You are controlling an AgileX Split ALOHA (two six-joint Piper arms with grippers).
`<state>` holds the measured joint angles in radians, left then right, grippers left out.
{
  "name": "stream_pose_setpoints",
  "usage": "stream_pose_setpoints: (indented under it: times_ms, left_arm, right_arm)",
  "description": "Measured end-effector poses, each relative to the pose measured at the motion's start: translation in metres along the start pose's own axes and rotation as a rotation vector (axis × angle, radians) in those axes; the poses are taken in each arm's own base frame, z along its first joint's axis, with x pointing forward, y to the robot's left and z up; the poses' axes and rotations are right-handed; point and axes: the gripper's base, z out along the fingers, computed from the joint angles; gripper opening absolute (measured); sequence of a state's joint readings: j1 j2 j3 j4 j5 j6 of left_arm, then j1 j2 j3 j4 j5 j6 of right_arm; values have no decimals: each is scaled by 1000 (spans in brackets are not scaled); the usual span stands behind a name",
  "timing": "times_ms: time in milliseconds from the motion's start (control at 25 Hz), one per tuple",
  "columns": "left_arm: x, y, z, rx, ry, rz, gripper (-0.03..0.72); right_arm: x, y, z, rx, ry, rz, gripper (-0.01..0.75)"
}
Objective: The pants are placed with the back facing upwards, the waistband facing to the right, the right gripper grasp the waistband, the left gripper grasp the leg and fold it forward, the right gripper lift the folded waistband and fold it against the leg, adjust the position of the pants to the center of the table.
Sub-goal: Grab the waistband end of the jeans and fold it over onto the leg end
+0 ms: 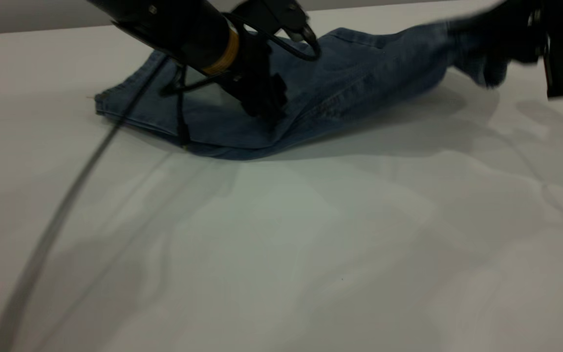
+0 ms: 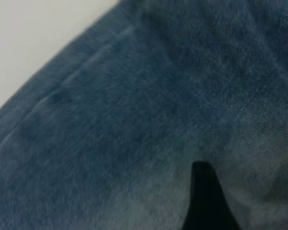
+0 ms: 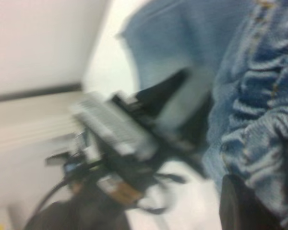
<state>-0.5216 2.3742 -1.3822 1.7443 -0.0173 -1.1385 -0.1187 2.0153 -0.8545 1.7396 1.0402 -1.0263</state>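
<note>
Blue denim pants (image 1: 359, 73) lie across the far part of the white table (image 1: 311, 244), with the leg end (image 1: 115, 100) at the left. My left gripper (image 1: 262, 110) is down on the middle of the pants. In the left wrist view denim (image 2: 134, 120) fills the picture and lies flat between the spread fingers (image 2: 206, 206), so this gripper is open. At the far right my right gripper (image 1: 487, 54) holds the waistband end raised off the table. Bunched, stitched waistband (image 3: 259, 124) sits in that shut gripper (image 3: 269, 191).
A grey cable (image 1: 52, 230) trails from the left arm across the table's left side towards the near edge. The left arm (image 3: 115, 143) shows in the right wrist view, close to the raised cloth. A wall runs behind the table.
</note>
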Motion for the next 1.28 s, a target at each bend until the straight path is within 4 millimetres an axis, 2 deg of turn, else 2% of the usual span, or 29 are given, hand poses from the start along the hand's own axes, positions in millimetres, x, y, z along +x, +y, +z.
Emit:
stream_pose_setpoints:
  times_ms: [320,440,560,720,920,1080,1280]
  left_arm:
    - [-30,-60,3,119,-50,69,398]
    - [-39,-66,1,91,-56,73,398]
    - [-46,-48,-9,-21,-53,31,398]
    - [-62,-18,-37,-160,-89,-16,397]
    - [-83,2,-74,-202,-169,-8,374]
    - [-66,18,-91,-227,-143,-8,369]
    - [-15,37,-104,-205,-52,-72,367]
  right_arm:
    - [12,49,-18,-183,60,-121,58]
    - [13,54,-20,-192,56,-136,57]
    - [13,55,-20,-202,55,-132,57]
    - [12,53,-20,-172,41,-135,57]
    - [11,51,-19,-152,31,-134,57]
    - [11,51,-19,-152,31,-134,57]
    - [10,53,-19,-173,25,-125,57]
